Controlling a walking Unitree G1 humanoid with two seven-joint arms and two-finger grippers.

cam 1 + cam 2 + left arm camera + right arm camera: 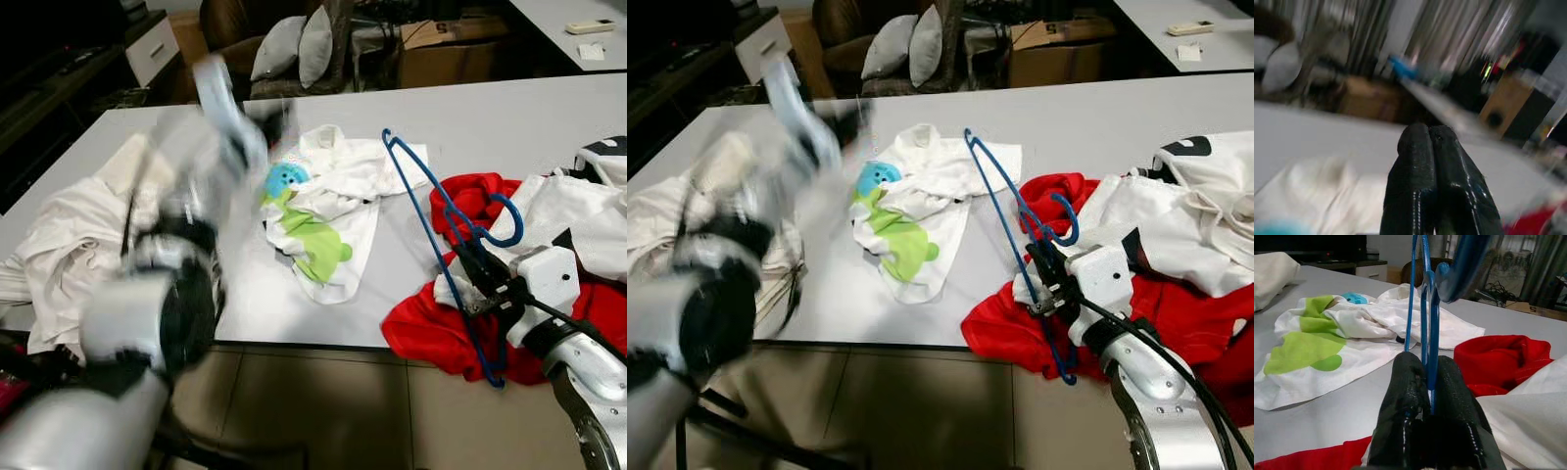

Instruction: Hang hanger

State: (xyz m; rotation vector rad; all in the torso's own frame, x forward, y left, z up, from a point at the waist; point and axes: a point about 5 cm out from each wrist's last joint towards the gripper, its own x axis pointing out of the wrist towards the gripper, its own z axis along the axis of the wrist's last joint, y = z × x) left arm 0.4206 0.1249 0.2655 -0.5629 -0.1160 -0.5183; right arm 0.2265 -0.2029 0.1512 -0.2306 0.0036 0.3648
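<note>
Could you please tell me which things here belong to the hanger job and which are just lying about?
Belonging to the job:
- blue hanger, pinched in the right tool
- left tool, shut and empty, blurred above the table
- white shirt with green print

Just lying about:
- red garment
- white clothes heap
- white table
- cardboard box

Beyond the far edge of the pale grey desk (509,108) stand a dark armchair (240,44) holding two grey cushions (299,44), a cardboard box (446,49) and a white drawer cabinet (152,44); beige floor tiles (323,401) show on the near side.
</note>
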